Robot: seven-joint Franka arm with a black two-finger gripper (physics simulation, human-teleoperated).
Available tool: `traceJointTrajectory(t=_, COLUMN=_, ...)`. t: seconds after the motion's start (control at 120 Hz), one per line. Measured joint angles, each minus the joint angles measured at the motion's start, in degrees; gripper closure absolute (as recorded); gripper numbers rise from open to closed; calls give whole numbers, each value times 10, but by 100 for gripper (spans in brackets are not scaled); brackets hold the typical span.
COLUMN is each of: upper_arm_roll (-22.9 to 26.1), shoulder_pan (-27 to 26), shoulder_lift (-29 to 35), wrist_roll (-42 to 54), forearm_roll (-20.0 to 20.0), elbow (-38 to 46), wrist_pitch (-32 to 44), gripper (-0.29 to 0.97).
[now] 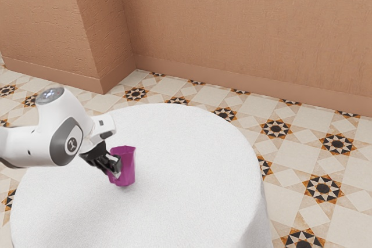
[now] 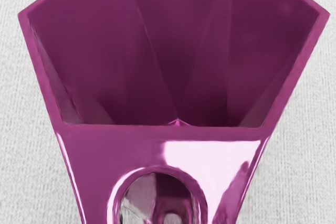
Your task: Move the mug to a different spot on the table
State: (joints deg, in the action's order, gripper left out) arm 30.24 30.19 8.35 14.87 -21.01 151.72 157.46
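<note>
gripper (image 1: 111, 168) at handle (image 2: 157, 195) side of mug (image 1: 124, 165); closure not discernible. likely stiff, light, glossy-slick: grasp wall beside handle.

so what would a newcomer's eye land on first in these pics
The bright magenta mug, faceted with a five-sided mouth, pops against the round white table, toward the exterior view's left. The white arm reaches in from that side, ending right at the mug. Around them lie star-patterned floor tiles.
</note>
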Motion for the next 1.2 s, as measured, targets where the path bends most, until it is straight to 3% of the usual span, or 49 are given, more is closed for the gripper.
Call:
traceJointTrajectory(t=0.133, upper_arm_roll=3, shoulder_pan=1, shoulder_lift=12, wrist_roll=5, forearm_roll=-1, elbow=6, wrist_pitch=0, gripper=26)
traceJointTrajectory(t=0.3, upper_arm_roll=14, shoulder_pan=-1, shoulder_lift=54, wrist_roll=10, forearm_roll=-5, elbow=40, wrist_pitch=-5, gripper=12)
traceJointTrajectory(t=0.442, upper_arm_roll=26, shoulder_pan=-1, shoulder_lift=64, wrist_roll=12, forearm_roll=-8, elbow=44, wrist_pitch=-9, gripper=6)
traceJointTrajectory(t=0.717, upper_arm_roll=38, shoulder_pan=-2, shoulder_lift=142, wrist_roll=14, forearm_roll=-10, elbow=44, wrist_pitch=-29, gripper=2)
traceJointTrajectory(t=0.867, upper_arm_roll=35, shoulder_pan=5, shoulder_lift=82, wrist_roll=15, forearm_roll=-5, elbow=1, wrist_pitch=-36, gripper=1)
traceJointTrajectory(t=1.033, upper_arm_roll=34, shoulder_pan=24, shoulder_lift=32, wrist_roll=17, forearm_roll=21, elbow=-48, wrist_pitch=-39, gripper=0)
traceJointTrajectory(t=1.2, upper_arm_roll=31, shoulder_pan=43, shoulder_lift=-19, wrist_roll=17, forearm_roll=136, elbow=-186, wrist_pitch=-110, gripper=0)
